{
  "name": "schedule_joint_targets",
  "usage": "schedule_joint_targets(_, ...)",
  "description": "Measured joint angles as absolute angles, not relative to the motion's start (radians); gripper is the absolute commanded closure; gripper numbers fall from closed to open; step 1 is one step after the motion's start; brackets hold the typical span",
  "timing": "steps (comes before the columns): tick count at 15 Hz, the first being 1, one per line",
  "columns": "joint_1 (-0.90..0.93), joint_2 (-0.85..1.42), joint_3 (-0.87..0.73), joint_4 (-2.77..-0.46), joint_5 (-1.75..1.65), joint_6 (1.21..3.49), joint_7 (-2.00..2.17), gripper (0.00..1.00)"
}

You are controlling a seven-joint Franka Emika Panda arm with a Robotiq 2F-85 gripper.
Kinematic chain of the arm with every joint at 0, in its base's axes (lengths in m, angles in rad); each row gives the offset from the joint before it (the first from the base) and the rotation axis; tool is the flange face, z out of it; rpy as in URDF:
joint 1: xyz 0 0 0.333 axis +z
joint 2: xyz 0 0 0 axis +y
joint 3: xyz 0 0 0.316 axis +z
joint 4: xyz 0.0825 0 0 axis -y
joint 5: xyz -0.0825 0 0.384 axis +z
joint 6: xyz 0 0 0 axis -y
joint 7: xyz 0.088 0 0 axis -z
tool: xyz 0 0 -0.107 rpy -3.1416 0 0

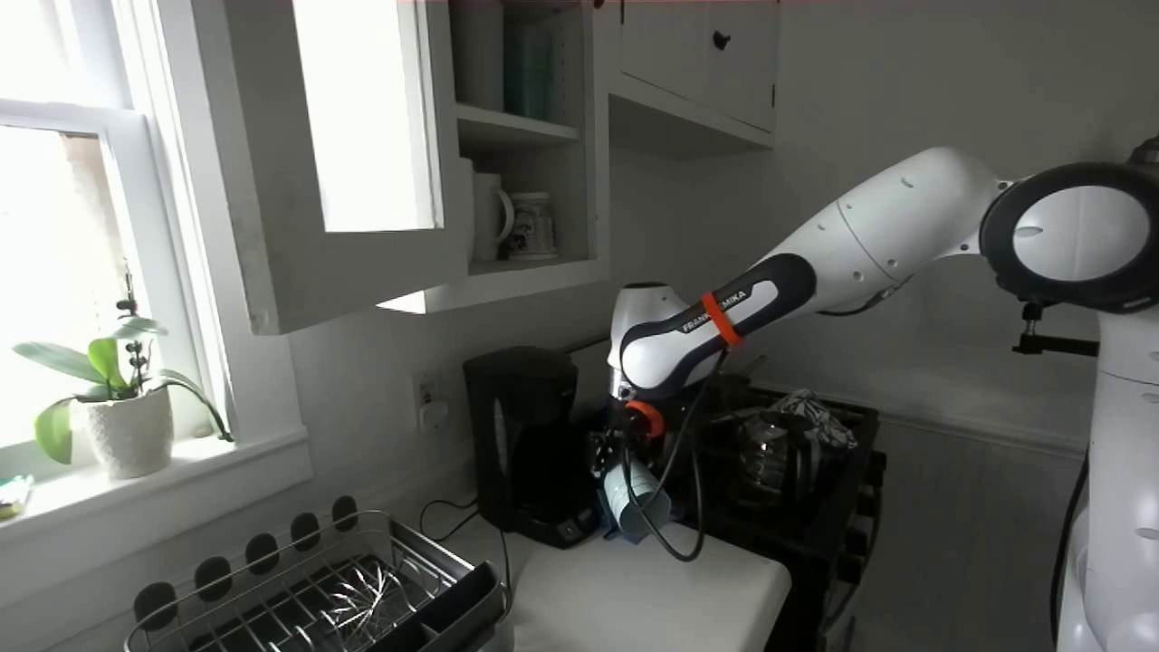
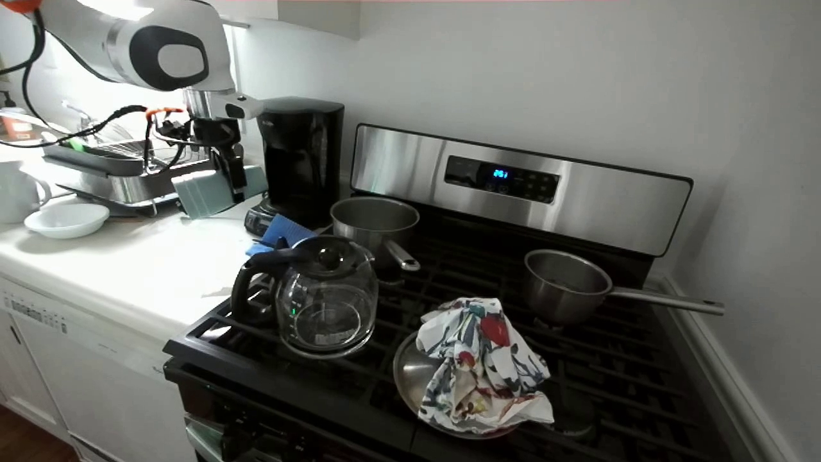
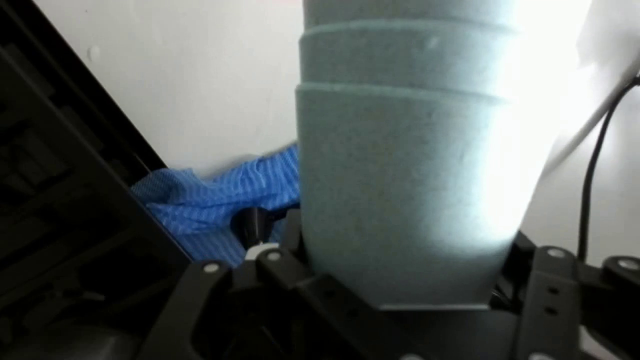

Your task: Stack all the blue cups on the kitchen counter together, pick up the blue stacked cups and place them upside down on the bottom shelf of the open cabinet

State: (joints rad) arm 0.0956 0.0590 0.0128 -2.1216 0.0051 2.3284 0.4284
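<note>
A stack of pale blue-green cups is held tilted, nearly on its side, above the white counter. It also shows in an exterior view. In the wrist view the nested cups fill the middle, with several rims showing and the base towards the palm. My gripper is shut around the lowest cup, a finger on each side. The gripper also shows in an exterior view. The open cabinet is above and behind; its bottom shelf holds white mugs and a patterned mug.
A black coffee maker stands close behind the gripper. A blue cloth lies beside it. The stove holds a glass carafe and pots. A dish rack and a white bowl stand on the counter. The cabinet door swings outward.
</note>
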Motion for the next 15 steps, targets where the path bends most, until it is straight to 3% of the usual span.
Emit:
schedule_joint_targets(7, 0.096, -0.147, 0.054, -2.293, -0.014, 2.478, 0.197, 0.40)
schedule_joint_targets(15, 0.147, -0.190, 0.056, -2.482, 0.141, 2.878, -0.070, 0.40)
